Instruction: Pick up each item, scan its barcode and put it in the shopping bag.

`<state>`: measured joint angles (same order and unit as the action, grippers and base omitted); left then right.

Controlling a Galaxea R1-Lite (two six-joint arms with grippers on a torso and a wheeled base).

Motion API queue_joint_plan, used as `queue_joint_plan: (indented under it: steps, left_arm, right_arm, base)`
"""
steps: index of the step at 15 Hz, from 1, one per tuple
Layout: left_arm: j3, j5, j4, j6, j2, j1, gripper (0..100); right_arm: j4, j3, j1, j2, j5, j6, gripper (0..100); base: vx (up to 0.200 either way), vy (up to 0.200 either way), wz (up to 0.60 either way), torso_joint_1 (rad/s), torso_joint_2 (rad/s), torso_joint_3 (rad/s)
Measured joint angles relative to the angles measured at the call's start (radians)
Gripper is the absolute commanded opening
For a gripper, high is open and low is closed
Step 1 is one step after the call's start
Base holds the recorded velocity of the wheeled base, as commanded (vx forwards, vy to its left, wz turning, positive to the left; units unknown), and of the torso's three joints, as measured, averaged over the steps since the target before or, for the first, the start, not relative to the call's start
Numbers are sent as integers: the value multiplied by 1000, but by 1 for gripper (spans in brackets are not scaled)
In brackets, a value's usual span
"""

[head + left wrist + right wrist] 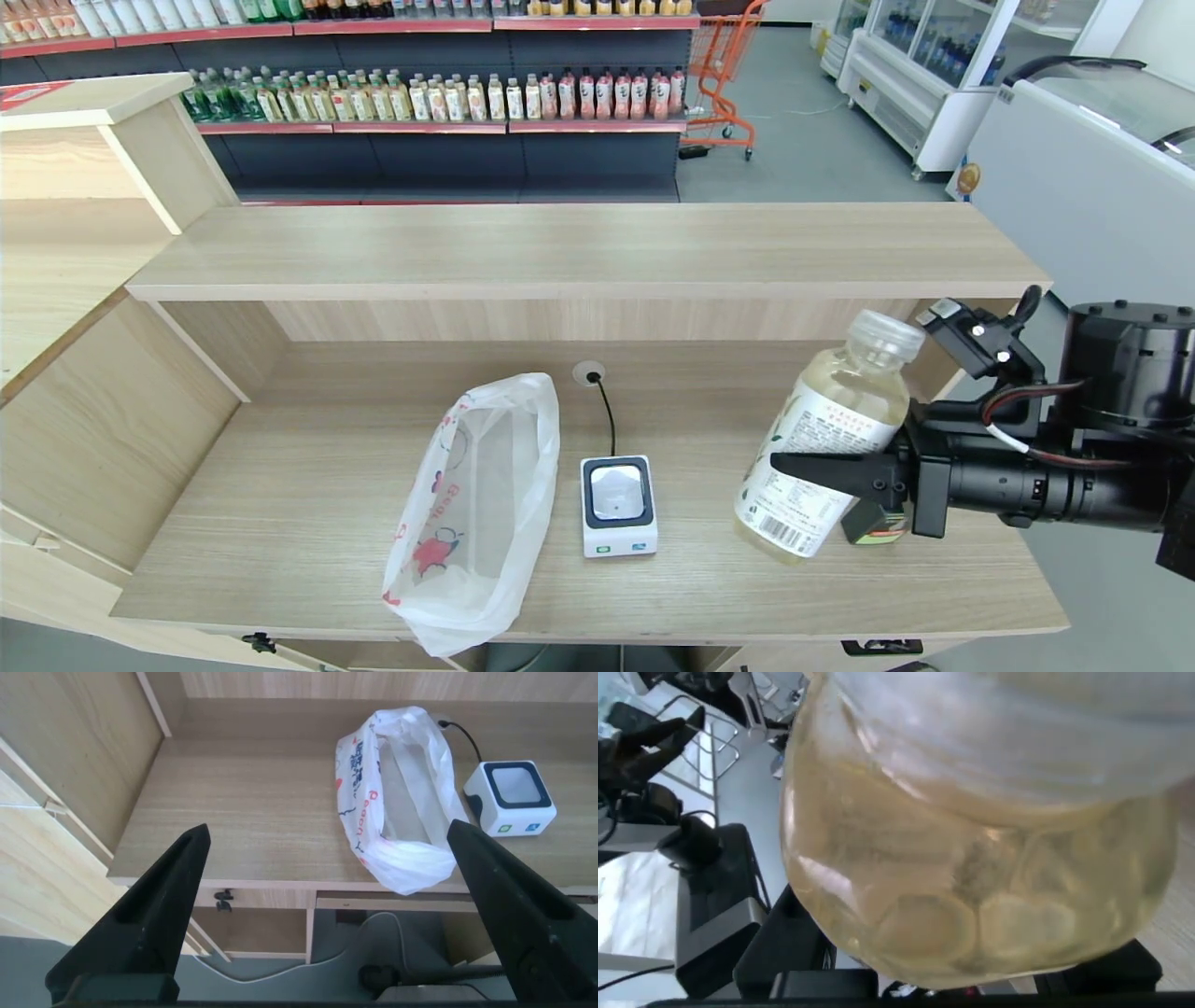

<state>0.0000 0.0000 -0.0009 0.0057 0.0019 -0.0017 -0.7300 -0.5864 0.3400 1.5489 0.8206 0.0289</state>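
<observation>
My right gripper point(814, 461) is shut on a clear bottle of pale yellow drink point(831, 425) and holds it tilted above the right part of the wooden counter point(709, 579). The white label's barcode faces forward near its lower end. The bottle's upper end sits right in front of the right wrist camera. To the bottle's left on the counter stands a white barcode scanner point(617, 504), also seen as the scanner point(512, 798). A white plastic shopping bag point(476, 509) lies open left of it. My left gripper point(327, 833) hangs open over the counter's front edge, near the bag point(392, 793).
A small dark box point(876, 525) lies on the counter behind the right gripper. The scanner's cable point(607, 411) runs back to a hole in the counter. A raised shelf point(588, 247) borders the back and a side panel point(112, 448) the left.
</observation>
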Motion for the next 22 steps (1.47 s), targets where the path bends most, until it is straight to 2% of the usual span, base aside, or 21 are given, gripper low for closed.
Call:
queue_joint_plan:
  steps: [2,9,11,13,22]
  left_arm:
    - [0,0,0,0,0,0,100]
    - [0,0,0,0,0,0,100]
    - [0,0,0,0,0,0,100]
    - [0,0,0,0,0,0,100]
    - [0,0,0,0,0,0,100]
  right_arm:
    - [-1,0,22,-1,46,46,0]
    - [0,45,50,12,83,59,0]
    - [0,45,57,10,107,121,0]
    - [-2,40,77,1,110,192,0]
    - [-7,19,123,4,110,257,0]
  base:
    - [0,0,0,0,0,0]
    - [0,0,0,0,0,0]
    - [0,0,0,0,0,0]
    - [0,0,0,0,0,0]
    - [0,0,0,0,0,0]
